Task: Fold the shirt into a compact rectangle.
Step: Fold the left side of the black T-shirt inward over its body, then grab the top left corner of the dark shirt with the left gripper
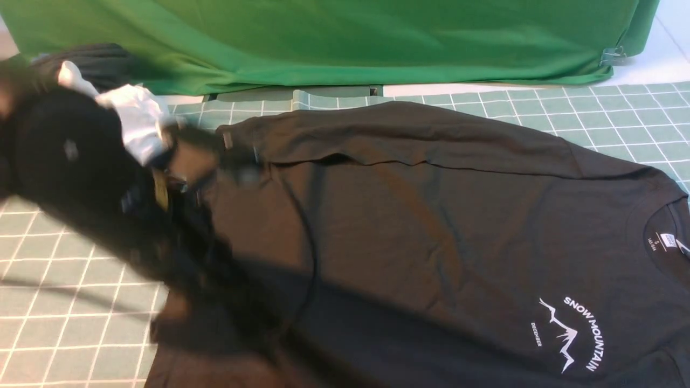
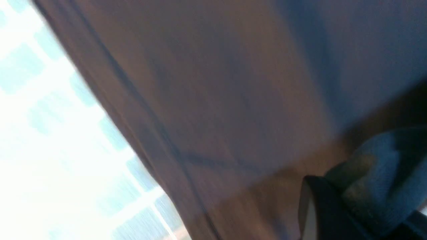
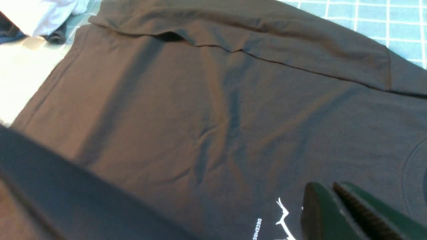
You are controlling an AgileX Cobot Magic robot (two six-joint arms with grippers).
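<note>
2 grippers are mine to run from far away. My black shirt lies spread out flat on the green squared mat. Its neck points to the right side and its bottom edge points to the left. The far side of the shirt is folded over onto itself in 1 long strip. The white mountain print is near me on the right, close to the neck label.

My left gripper is pressed closed, over the shirt's left end. Its arm looks very blurry from the front. Some cloth is bunched up right beside it, but I cannot tell if it is pinching that cloth.

My right gripper is closed too, with its 2 fingers tight together and nothing between them. It hangs over the shirt near the print.

Past the far left corner sit a white cloth and some dark clothes. Behind the mat hangs a big green sheet.
</note>
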